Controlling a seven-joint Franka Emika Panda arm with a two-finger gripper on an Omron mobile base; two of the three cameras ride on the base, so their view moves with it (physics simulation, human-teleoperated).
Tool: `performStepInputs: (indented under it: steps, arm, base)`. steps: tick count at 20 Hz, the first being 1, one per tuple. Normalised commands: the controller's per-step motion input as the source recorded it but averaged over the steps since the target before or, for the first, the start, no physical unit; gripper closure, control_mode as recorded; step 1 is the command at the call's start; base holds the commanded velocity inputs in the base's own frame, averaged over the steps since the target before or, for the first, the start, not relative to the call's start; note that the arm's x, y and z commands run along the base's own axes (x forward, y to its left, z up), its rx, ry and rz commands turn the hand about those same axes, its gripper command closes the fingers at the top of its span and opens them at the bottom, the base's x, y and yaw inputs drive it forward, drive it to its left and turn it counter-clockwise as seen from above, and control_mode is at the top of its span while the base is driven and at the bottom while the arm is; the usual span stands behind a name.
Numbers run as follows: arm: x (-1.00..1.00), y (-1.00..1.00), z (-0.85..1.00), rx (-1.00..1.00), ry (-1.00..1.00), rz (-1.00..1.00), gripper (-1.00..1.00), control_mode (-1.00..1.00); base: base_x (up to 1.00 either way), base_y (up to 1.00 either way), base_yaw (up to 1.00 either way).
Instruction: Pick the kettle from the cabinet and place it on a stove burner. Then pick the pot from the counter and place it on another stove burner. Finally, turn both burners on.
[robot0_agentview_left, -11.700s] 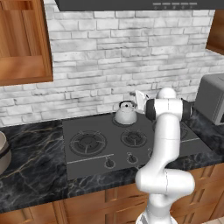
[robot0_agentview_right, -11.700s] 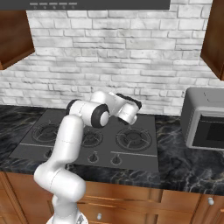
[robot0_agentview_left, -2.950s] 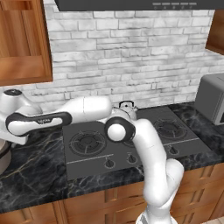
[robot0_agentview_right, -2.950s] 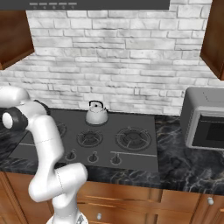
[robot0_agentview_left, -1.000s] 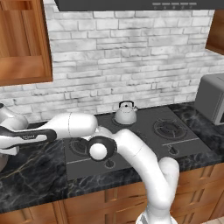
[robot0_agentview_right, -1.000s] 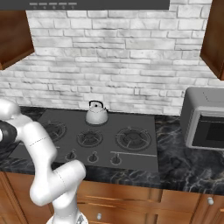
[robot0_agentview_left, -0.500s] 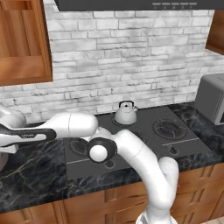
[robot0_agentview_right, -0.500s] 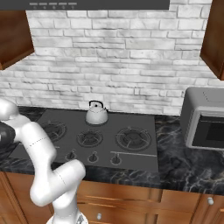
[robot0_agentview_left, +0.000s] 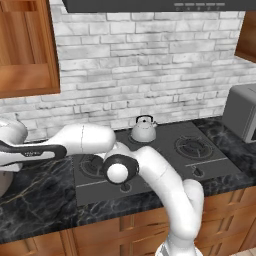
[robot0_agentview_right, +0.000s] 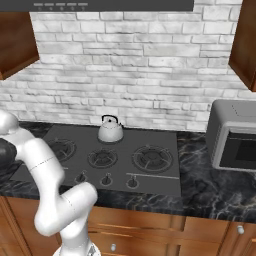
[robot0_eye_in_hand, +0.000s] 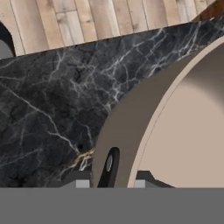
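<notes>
The beige pot (robot0_eye_in_hand: 183, 131) rests on the black marble counter (robot0_eye_in_hand: 52, 87), and its edge (robot0_agentview_left: 2, 184) shows at the left border of the left base view. My gripper (robot0_eye_in_hand: 110, 182) is shut on the pot's wall by its dark side handle (robot0_eye_in_hand: 109, 167), one fingertip inside and one outside. The arm (robot0_agentview_left: 80, 142) stretches far left across the cooktop (robot0_agentview_left: 165, 157). The small silvery kettle (robot0_agentview_left: 144, 129) (robot0_agentview_right: 110, 130) stands upright on the rear middle burner. The wooden cabinet (robot0_agentview_left: 25, 50) hangs at upper left.
A grey microwave (robot0_agentview_right: 234, 137) sits on the counter right of the cooktop. Free burners (robot0_agentview_right: 151, 158) lie in front of and beside the kettle, with a row of knobs (robot0_agentview_right: 106, 179) along the front. A brick wall runs behind.
Since the earliest frames the arm has swung from the kettle on the stove far left to the pot. Over the last second the arm has shifted slightly.
</notes>
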Motion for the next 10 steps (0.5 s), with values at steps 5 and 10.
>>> performStepInputs:
  steps: [5, 10]
  arm:
    - [-0.15, -0.49, 0.19, 0.04, -0.15, 0.00, 1.00, -1.00]
    - [-0.12, -0.47, 0.07, 0.18, -0.10, 0.00, 1.00, -1.00]
  base:
    - [0.00, 0.00, 0.00]
    - [0.00, 0.00, 0.00]
